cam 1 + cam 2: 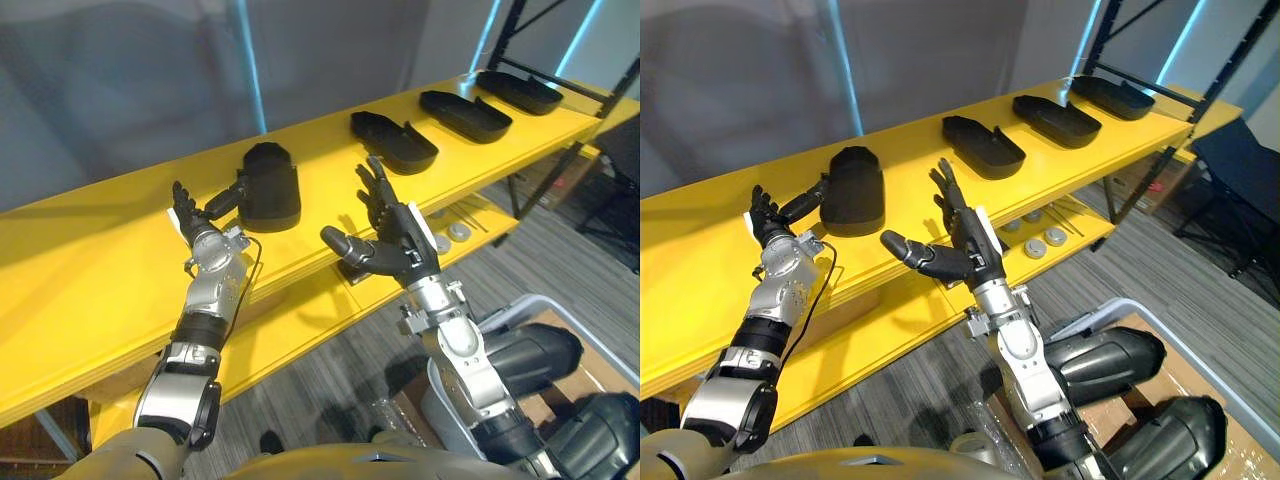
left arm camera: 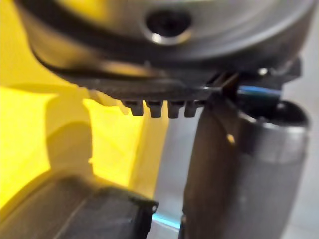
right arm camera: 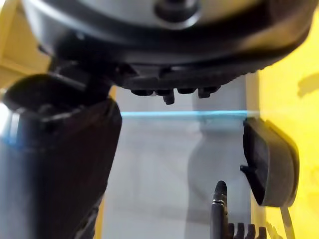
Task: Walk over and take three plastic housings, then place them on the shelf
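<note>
The left hand [image 1: 200,232] is held spread at centre left, thumb beside the nearest housing [image 1: 270,185], which is laid flat on the shelf [image 1: 100,250]. The right hand [image 1: 395,235] is held spread and empty at centre, presumably kept clear.

**No readable print**

You have no lettering, number, label or sign to read here. The dark plastic housings [image 1: 270,185] along the top board of the yellow shelf [image 1: 100,260] show plain surfaces, and so do the shelf's boards and front edges.
</note>
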You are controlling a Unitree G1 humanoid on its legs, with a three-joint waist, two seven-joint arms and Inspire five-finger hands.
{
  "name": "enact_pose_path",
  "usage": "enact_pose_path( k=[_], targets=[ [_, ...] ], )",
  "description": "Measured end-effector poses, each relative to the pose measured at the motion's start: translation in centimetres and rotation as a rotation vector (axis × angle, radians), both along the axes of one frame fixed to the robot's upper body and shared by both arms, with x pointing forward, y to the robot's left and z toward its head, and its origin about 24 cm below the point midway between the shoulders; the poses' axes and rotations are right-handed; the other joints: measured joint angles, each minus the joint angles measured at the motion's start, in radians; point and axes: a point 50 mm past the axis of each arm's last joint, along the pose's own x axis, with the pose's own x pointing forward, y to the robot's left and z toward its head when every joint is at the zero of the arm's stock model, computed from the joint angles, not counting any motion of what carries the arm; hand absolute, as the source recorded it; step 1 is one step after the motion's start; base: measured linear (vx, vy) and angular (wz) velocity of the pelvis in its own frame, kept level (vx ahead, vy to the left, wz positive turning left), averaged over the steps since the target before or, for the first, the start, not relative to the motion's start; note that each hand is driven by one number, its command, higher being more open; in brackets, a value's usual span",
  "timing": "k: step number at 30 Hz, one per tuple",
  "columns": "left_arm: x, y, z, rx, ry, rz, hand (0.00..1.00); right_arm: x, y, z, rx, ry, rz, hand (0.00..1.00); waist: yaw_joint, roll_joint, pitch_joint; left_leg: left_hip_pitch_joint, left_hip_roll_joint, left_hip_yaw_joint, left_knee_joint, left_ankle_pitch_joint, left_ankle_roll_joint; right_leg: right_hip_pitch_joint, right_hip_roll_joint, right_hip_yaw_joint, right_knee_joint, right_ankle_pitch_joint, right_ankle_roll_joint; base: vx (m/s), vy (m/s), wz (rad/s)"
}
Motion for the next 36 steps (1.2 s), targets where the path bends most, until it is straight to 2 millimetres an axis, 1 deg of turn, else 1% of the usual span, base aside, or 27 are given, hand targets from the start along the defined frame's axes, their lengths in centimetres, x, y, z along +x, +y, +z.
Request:
enact_pose_path(
  k=[1, 2, 3, 5, 6, 9, 10, 12, 13, 15, 16, 17, 18, 19, 20, 23, 25, 27, 28, 32, 36],
  targets=[
    [-0.5, 0.1, 0.1, 0.032, -0.016, 0.000, 1.00, 0.4, 0.5, 0.2, -0.025, -0.012, 0.014, 1.00, 0.013, 0.001, 0.001, 0.000, -0.005, -0.015, 0.000, 0.003, 0.000, 0.009, 0.000, -0.016, -0.001, -0.001, -0.001, 0.00, 0.001, 0.31],
    [-0.8, 0.1, 0.2, 0.037, -0.027, 0.002, 1.00, 0.6, 0.8, 0.4, -0.040, -0.018, 0.021, 1.00, 0.017, 0.003, 0.002, -0.001, -0.006, -0.022, 0.000, 0.005, 0.001, 0.011, 0.000, -0.023, 0.001, -0.002, -0.002, 0.00, 0.000, 0.33],
    [-1.3, 0.2, 0.3, 0.060, -0.041, 0.002, 1.00, 0.9, 1.2, 0.6, -0.050, -0.024, 0.034, 1.00, 0.035, 0.006, 0.004, -0.001, -0.007, -0.035, 0.000, 0.007, 0.001, 0.017, 0.000, -0.036, 0.003, -0.004, -0.005, -0.01, -0.002, 0.32],
    [-2.9, 0.8, 0.7, 0.053, -0.093, 0.022, 1.00, 1.5, 2.5, 1.5, -0.088, -0.059, 0.062, 1.00, 0.067, 0.018, 0.012, -0.003, -0.009, -0.065, -0.001, 0.013, 0.001, 0.032, 0.000, -0.071, 0.004, -0.011, -0.012, -0.02, -0.005, 0.39],
    [-3.3, 0.9, 0.6, 0.062, -0.098, 0.026, 1.00, 1.6, 2.7, 1.7, -0.087, -0.066, 0.068, 1.00, 0.071, 0.021, 0.015, -0.004, -0.010, -0.073, -0.001, 0.014, 0.001, 0.036, 0.000, -0.080, 0.004, -0.014, -0.015, -0.02, -0.008, 0.41],
    [-5.5, 1.3, 1.0, 0.048, -0.195, 0.053, 1.00, 2.5, 4.0, 2.4, -0.089, -0.070, 0.088, 1.00, 0.105, 0.026, 0.018, -0.014, -0.012, -0.113, -0.002, 0.020, -0.006, 0.047, 0.000, -0.122, 0.005, -0.027, -0.020, -0.04, -0.014, 0.36],
    [-5.9, 1.2, 1.2, 0.043, -0.219, 0.054, 1.00, 2.6, 4.1, 2.4, -0.090, -0.065, 0.088, 1.00, 0.116, 0.026, 0.018, -0.017, -0.013, -0.123, -0.001, 0.022, -0.007, 0.050, 0.001, -0.131, 0.004, -0.027, -0.021, -0.02, -0.018, 0.39],
    [-7.7, 1.3, 1.8, 0.078, -0.285, 0.069, 1.00, 2.9, 5.3, 2.0, -0.101, -0.025, 0.108, 1.00, 0.138, 0.026, 0.018, -0.025, -0.017, -0.150, -0.001, 0.028, -0.007, 0.059, 0.000, -0.159, 0.003, -0.030, -0.022, -0.01, -0.010, 0.34],
    [-8.1, 1.3, 1.9, 0.089, -0.299, 0.071, 1.00, 2.9, 5.6, 1.7, -0.100, -0.011, 0.109, 1.00, 0.147, 0.026, 0.018, -0.025, -0.018, -0.154, -0.001, 0.029, -0.007, 0.061, 0.000, -0.163, 0.002, -0.030, -0.022, 0.00, -0.005, 0.27],
    [-9.9, 1.3, 2.2, 0.154, -0.333, 0.081, 1.00, 2.8, 6.9, 0.7, -0.093, 0.055, 0.104, 1.00, 0.174, 0.027, 0.018, -0.028, -0.024, -0.179, -0.001, 0.032, -0.008, 0.074, -0.002, -0.190, 0.000, -0.034, -0.022, 0.00, -0.004, 0.31],
    [-10.4, 1.3, 2.2, 0.163, -0.340, 0.083, 1.00, 2.8, 7.2, 0.5, -0.091, 0.069, 0.100, 1.00, 0.180, 0.027, 0.018, -0.032, -0.025, -0.186, -0.001, 0.033, -0.009, 0.074, -0.001, -0.197, 0.000, -0.035, -0.022, 0.00, -0.007, 0.35],
    [-11.1, 1.5, 2.1, 0.189, -0.342, 0.091, 1.00, 2.9, 7.7, 0.2, -0.088, 0.095, 0.090, 1.00, 0.187, 0.027, 0.018, -0.042, -0.026, -0.202, -0.002, 0.038, -0.011, 0.074, 0.000, -0.214, -0.001, -0.035, -0.022, -0.02, -0.008, 0.31],
    [-11.9, 1.7, 1.9, 0.188, -0.332, 0.093, 1.00, 3.1, 8.1, -0.3, -0.089, 0.124, 0.073, 1.00, 0.203, 0.027, 0.019, -0.044, -0.026, -0.209, -0.003, 0.039, -0.012, 0.077, 0.001, -0.222, -0.003, -0.035, -0.022, -0.01, -0.010, 0.31],
    [-12.3, 1.8, 1.6, 0.189, -0.322, 0.095, 1.00, 3.2, 8.3, -0.5, -0.093, 0.140, 0.066, 1.00, 0.207, 0.028, 0.019, -0.044, -0.027, -0.215, -0.003, 0.040, -0.013, 0.082, 0.001, -0.227, -0.005, -0.036, -0.022, -0.01, -0.013, 0.27],
    [-13.1, 2.0, 1.0, 0.191, -0.302, 0.089, 1.00, 3.5, 8.5, -1.0, -0.100, 0.169, 0.042, 1.00, 0.217, 0.028, 0.019, -0.044, -0.029, -0.229, -0.004, 0.041, -0.014, 0.093, 0.001, -0.242, -0.011, -0.036, -0.022, 0.00, -0.014, 0.24],
    [-14.6, 2.1, 0.0, 0.193, -0.254, 0.043, 1.00, 4.0, 8.5, -1.9, -0.108, 0.223, -0.045, 1.00, 0.242, 0.030, 0.020, -0.063, -0.029, -0.260, -0.004, 0.049, -0.016, 0.094, 0.000, -0.275, -0.013, -0.040, -0.023, -0.01, -0.014, 0.34],
    [-15.1, 2.0, -0.5, 0.196, -0.233, 0.010, 1.00, 4.6, 8.4, -2.5, -0.130, 0.263, -0.110, 1.00, 0.260, 0.033, 0.022, -0.070, -0.028, -0.269, -0.004, 0.052, -0.016, 0.094, 0.001, -0.286, -0.014, -0.040, -0.023, -0.01, -0.009, 0.22],
    [-15.7, 2.0, -0.9, 0.186, -0.212, -0.002, 1.00, 5.1, 8.5, -3.0, -0.139, 0.295, -0.167, 1.00, 0.268, 0.039, 0.026, -0.072, -0.028, -0.273, -0.003, 0.053, -0.015, 0.093, 0.002, -0.290, -0.014, -0.040, -0.023, -0.01, -0.011, 0.08],
    [-15.9, 1.9, -1.2, 0.152, -0.210, -0.020, 1.00, 5.2, 8.3, -3.2, -0.133, 0.314, -0.214, 1.00, 0.277, 0.044, 0.029, -0.073, -0.028, -0.274, -0.003, 0.053, -0.015, 0.093, 0.002, -0.290, -0.014, -0.040, -0.023, 0.00, 0.000, 0.00],
    [-16.5, 1.7, -1.9, 0.111, -0.197, -0.077, 1.00, 5.8, 7.8, -3.8, -0.120, 0.354, -0.359, 1.00, 0.283, 0.050, 0.033, -0.080, -0.028, -0.278, -0.003, 0.053, -0.014, 0.087, 0.002, -0.291, -0.014, -0.040, -0.023, 0.00, -0.003, 0.01],
    [-16.5, 0.6, -2.2, 0.067, -0.205, -0.155, 1.00, 6.5, 6.4, -3.6, -0.140, 0.328, -0.506, 1.00, 0.283, 0.054, 0.036, -0.095, -0.028, -0.282, -0.001, 0.055, -0.017, 0.074, 0.002, -0.296, -0.013, -0.040, -0.024, 0.00, -0.007, 0.02]
  ],
)
